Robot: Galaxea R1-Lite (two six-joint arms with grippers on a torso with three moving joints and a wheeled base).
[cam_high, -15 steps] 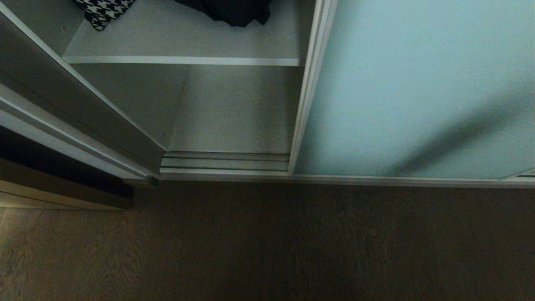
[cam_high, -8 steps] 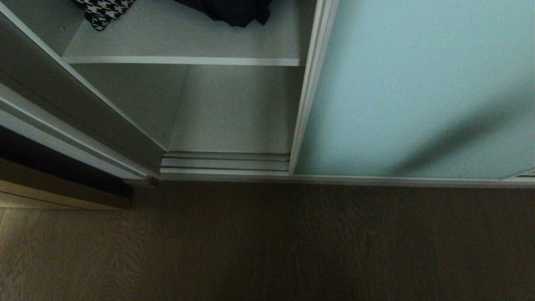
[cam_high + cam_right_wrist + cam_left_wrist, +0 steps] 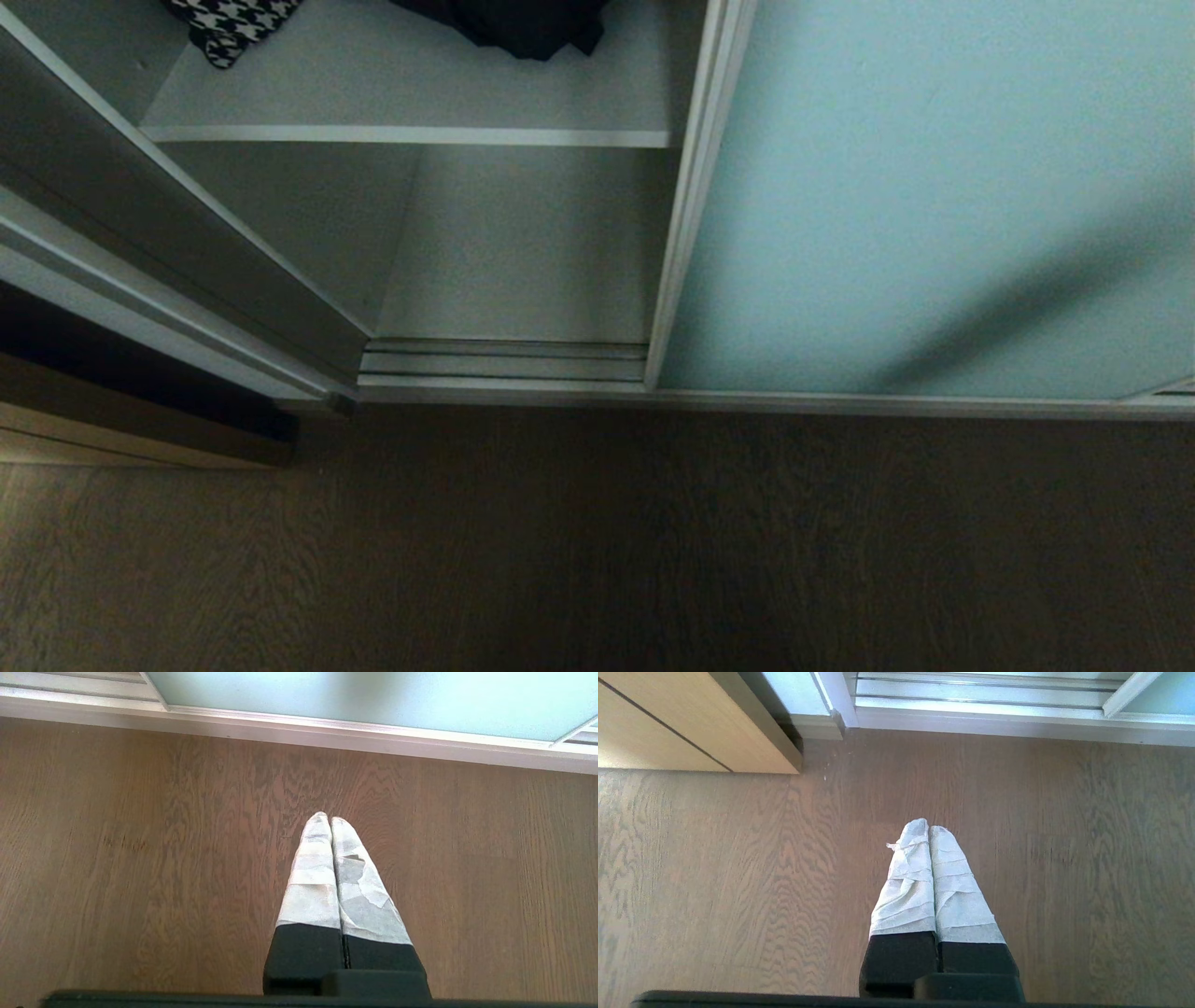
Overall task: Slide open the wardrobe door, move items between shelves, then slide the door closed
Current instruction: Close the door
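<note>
Brown wood-grain floor (image 3: 597,551) filled the lower half of the head view, w/ the wardrobe standing across the top. Far left: beige wooden cabinet front (image 3: 668,723), its corner just beside the wardrobe's silver base rail (image 3: 504,366). Next, the wardrobe's left side panel (image 3: 168,233), running diagonally down to the rail. Centre-left: open bay, i.e. the sliding wardrobe door (image 3: 934,205) was pushed over to the right, its slim silver frame edge bounding the opening. Inside the bay, an upper shelf (image 3: 411,135) and, below it, the bottom board (image 3: 513,252) w/ nothing on it. On the upper shelf lay two items: a black-and-white houndstooth cloth (image 3: 233,23) at left and a black garment (image 3: 523,23) at right, apart from each other; both were cut off by the top of the frame, so their full shape could not be told. Right: frosted blue-green glass of the door, crossed by a slanting dark shadow.

Neither of my arms showed in the head view. My left gripper (image 3: 928,828) hung over bare floor, pointing toward the rail near the cabinet corner, its taped fingers (image 3: 906,882) pressed together, holding nothing. My right gripper (image 3: 330,819) hung likewise over floor in front of the door's lower frame, taped fingers (image 3: 313,882) pressed together, also holding nothing.
</note>
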